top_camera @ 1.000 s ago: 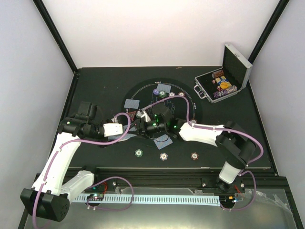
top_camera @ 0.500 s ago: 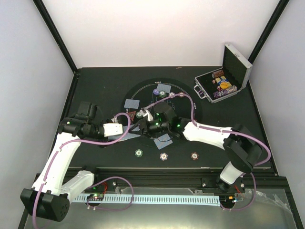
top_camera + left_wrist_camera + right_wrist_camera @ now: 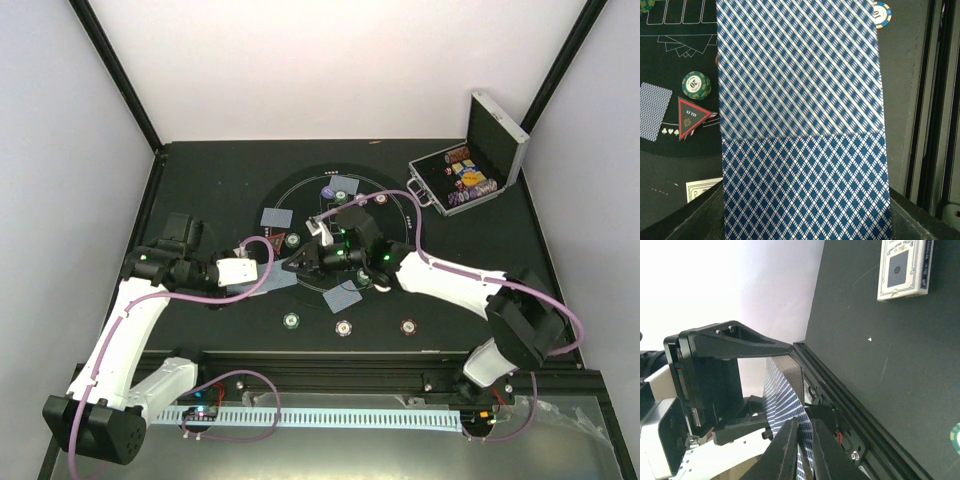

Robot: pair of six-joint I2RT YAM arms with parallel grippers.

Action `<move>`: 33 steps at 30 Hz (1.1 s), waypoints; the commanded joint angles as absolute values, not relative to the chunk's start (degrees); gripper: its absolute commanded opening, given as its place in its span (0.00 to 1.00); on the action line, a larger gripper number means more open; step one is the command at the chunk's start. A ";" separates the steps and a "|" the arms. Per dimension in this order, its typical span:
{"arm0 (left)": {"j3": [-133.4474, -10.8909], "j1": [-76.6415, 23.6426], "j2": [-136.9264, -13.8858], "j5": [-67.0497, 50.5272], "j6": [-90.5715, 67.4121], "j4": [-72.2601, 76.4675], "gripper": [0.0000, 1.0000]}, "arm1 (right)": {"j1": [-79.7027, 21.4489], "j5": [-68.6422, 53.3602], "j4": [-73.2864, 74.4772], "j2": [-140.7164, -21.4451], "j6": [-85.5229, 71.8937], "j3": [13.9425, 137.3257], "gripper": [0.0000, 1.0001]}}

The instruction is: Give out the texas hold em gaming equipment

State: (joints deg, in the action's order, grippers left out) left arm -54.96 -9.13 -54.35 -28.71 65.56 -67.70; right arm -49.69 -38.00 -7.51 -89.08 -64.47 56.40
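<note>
My left gripper (image 3: 275, 268) is shut on a deck of blue-backed playing cards (image 3: 802, 185) over the near left of the round mat (image 3: 420, 240). The top card (image 3: 795, 70) sticks out past the deck. My right gripper (image 3: 298, 264) meets it from the right. In the right wrist view its fingers (image 3: 790, 450) are shut on that card (image 3: 785, 395). Single cards lie on the mat (image 3: 276, 216), (image 3: 344, 186), (image 3: 343, 297). Chips (image 3: 291, 321), (image 3: 343, 327), (image 3: 408, 326) sit along the mat's near edge. A green chip (image 3: 696, 85) and the red triangle marker (image 3: 690, 116) lie beside the deck.
The open silver case (image 3: 465, 180) with several chips stands at the back right. A white card box (image 3: 904, 270) lies on the table left of the mat. More chips (image 3: 326, 193), (image 3: 380, 199) sit at the mat's far side. Purple cables loop over both arms.
The right wrist has swung toward the far right while its fingertips stay at the deck. The left arm has held still.
</note>
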 commanded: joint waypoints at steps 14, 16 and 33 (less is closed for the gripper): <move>-56.25 -9.31 -53.75 -28.53 65.85 -68.63 0.02 | -39.69 -41.38 -3.38 -88.09 -60.46 59.64 0.01; -56.27 -9.24 -53.79 -28.40 65.99 -68.83 0.02 | -37.80 -41.64 -1.54 -90.99 -58.93 62.85 0.01; -56.65 -9.32 -54.03 -29.26 65.20 -69.26 0.02 | -35.86 -37.15 9.30 -136.67 -56.63 112.52 0.01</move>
State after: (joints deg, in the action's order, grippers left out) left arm -54.96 -9.13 -54.35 -28.23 65.49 -68.20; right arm -35.97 -39.11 7.01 -131.68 -55.61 104.66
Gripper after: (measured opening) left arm 0.674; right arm 0.030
